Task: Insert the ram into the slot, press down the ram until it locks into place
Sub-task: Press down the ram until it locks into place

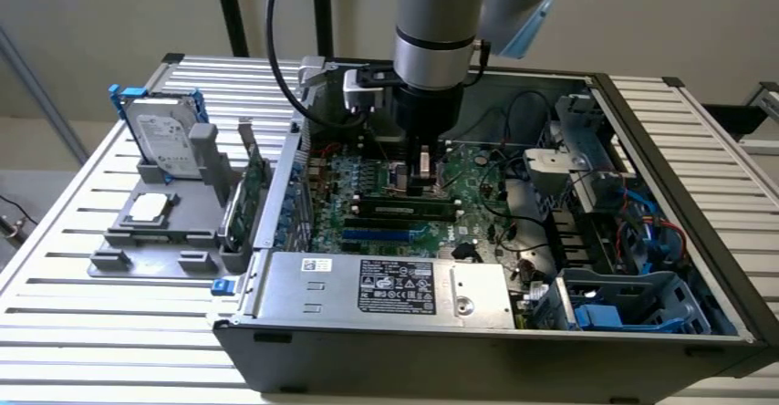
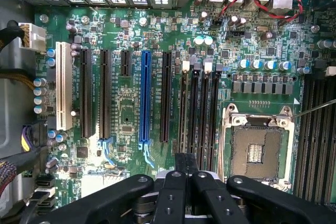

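Hand lowered into the open computer case, over the memory slots.

A slatted metal desk (image 1: 73,232) carries the open grey computer case (image 1: 487,332); a plain pale wall stands behind. The silver arm reaches straight down, and its black hand (image 1: 422,170) hangs with fingers drawn narrow, close together, above the green motherboard (image 2: 126,114). The long thin green ram stick (image 1: 402,211) stands on edge in one of the black slots just beneath the hand. Cables and a drive cage crowd one side; the case wall closes the other.
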